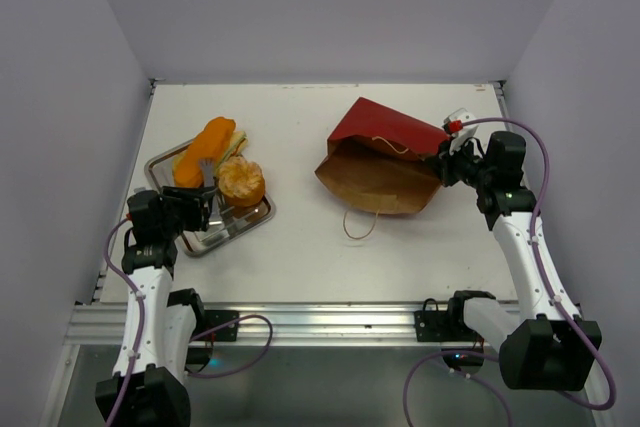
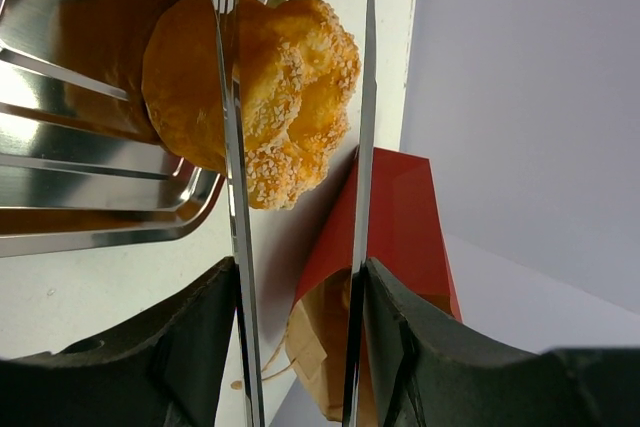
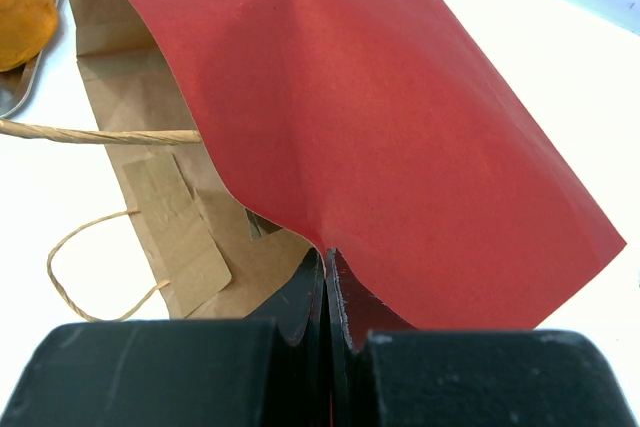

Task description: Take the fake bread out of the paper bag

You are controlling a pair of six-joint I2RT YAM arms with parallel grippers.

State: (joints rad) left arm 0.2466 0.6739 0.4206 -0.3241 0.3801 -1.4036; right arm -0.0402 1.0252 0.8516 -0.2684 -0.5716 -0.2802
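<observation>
Right tool: clamped on paper bag edge.
Left tool: gripping metal tongs, blades apart.
Tray: bun, long rolls.
Paper bag: right of tray, open.

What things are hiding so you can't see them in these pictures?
Deep inside the paper bag: in the top view its red side covers it, and in the right wrist view too.
Tips of the tongs: in the left wrist view they are cut off by the top edge.
</observation>
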